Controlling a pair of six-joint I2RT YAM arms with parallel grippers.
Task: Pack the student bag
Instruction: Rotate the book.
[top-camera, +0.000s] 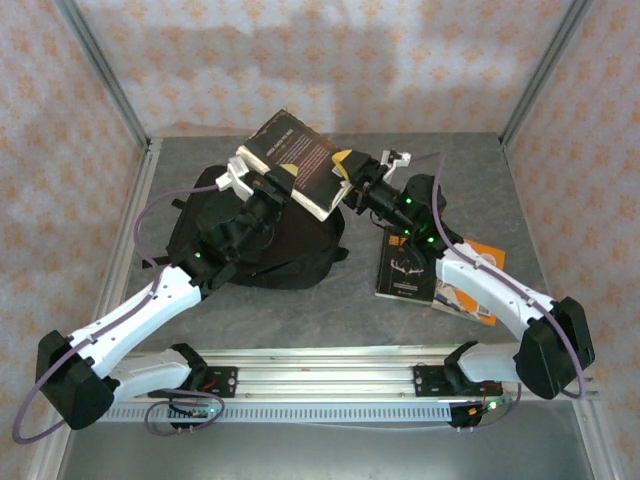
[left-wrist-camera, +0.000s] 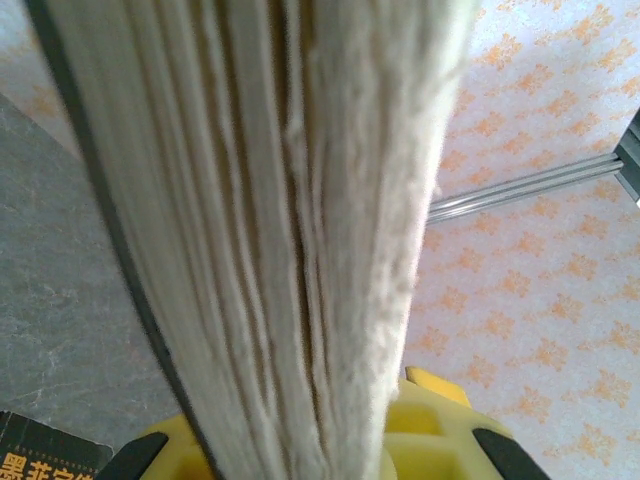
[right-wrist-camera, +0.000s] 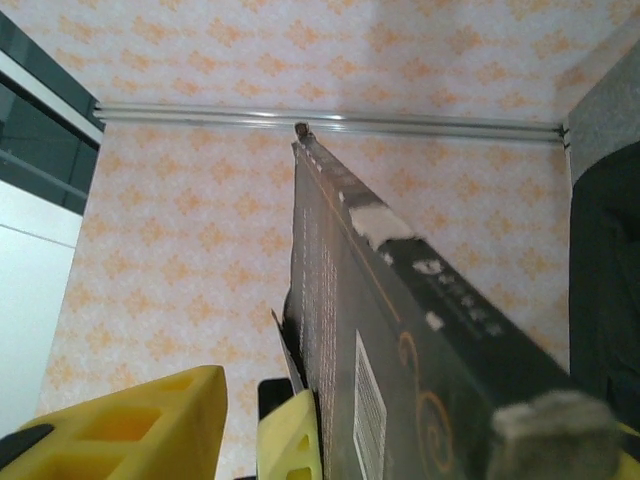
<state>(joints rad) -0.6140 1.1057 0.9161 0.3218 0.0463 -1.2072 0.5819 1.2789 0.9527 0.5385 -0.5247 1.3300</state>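
The student bag (top-camera: 250, 245), a large black backpack, lies flat on the grey table left of centre; its dark fabric also shows in the right wrist view as the bag (right-wrist-camera: 605, 280). A thick black-covered book (top-camera: 295, 160) hangs tilted in the air above the bag's far right corner. My left gripper (top-camera: 262, 187) is shut on the book's left end, and the cream page block (left-wrist-camera: 290, 230) stands between its yellow fingers (left-wrist-camera: 445, 440). My right gripper (top-camera: 350, 172) is closing around the book's right end, with a yellow finger (right-wrist-camera: 290, 440) over the black cover (right-wrist-camera: 400, 330).
A black book (top-camera: 403, 270) and an orange book (top-camera: 470, 285) lie on the table right of the bag, under the right arm. A black book corner with gold characters (left-wrist-camera: 45, 460) shows low in the left wrist view. Patterned walls and metal posts (top-camera: 110, 80) enclose the table.
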